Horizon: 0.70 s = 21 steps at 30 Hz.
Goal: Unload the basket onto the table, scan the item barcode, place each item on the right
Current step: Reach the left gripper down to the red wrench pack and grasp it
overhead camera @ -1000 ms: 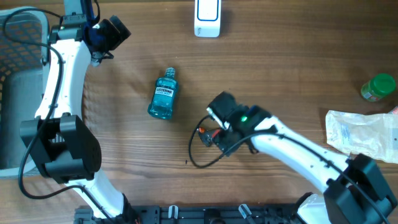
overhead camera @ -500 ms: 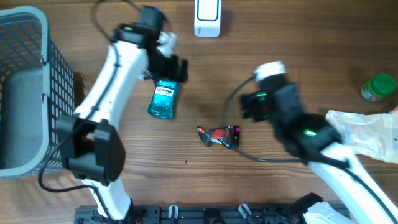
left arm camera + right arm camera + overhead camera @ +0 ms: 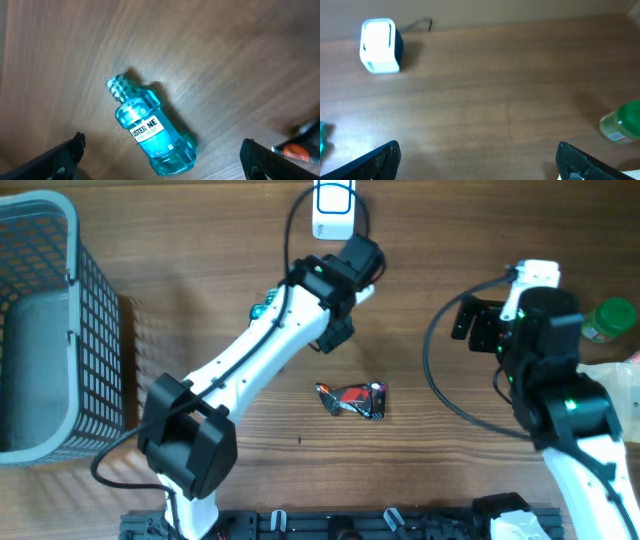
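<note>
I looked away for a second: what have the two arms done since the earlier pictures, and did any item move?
The left hand swung right, over the blue bottle, toward the white scanner. The right hand drew back from the snack wrapper, toward the green jar. Both hands are open and empty. Bottle, wrapper, scanner and jar stayed put.

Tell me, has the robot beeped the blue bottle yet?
Nothing looks done: the bottle lies on the table, unheld. In hand: the left gripper hangs open above it; the right gripper is open and empty. Left: grab the snack wrapper and show it to the white scanner.
</note>
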### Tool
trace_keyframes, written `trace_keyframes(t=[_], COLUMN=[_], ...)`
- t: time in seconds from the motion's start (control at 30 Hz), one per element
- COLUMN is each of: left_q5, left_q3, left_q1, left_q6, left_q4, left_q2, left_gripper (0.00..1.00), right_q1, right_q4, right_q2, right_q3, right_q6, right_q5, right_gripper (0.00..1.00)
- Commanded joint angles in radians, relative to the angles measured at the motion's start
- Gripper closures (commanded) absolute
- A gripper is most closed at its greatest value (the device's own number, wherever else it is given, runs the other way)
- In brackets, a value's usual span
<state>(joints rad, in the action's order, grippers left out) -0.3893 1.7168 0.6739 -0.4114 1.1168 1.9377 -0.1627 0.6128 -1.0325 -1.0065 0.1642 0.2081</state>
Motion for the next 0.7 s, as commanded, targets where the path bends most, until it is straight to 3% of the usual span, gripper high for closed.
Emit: trace_keyframes(t=[0.0, 0.3, 0.57, 0.67], left_q5=[-0.027, -0.027, -0.006, 0.082], left_q3=[0.002, -0.03, -0.201, -0.257], left_q1=[0.047, 0.167, 0.217, 0.216], left_q6=[-0.097, 0.018, 0.031, 0.029], left_q4=[0.103, 0.229, 0.128, 0.046], left_q2=[0.031, 0.042, 0.042, 0.042], left_gripper=[0.05, 0.11, 0.09, 0.09], right_q1=[0.003, 0.06, 0.438, 0.522], right_q4=[0.003, -0.025, -0.071, -0.07], right_q2=[-0.078, -0.223, -0.291, -0.325], right_q3=[-0.016, -0.016, -0.016, -0.016], right_q6=[-0.008, -0.011, -0.06, -0.079], right_q5=[-0.063, -0.109, -0.472, -0.549], right_gripper=[0.0, 0.0, 0.0, 0.0])
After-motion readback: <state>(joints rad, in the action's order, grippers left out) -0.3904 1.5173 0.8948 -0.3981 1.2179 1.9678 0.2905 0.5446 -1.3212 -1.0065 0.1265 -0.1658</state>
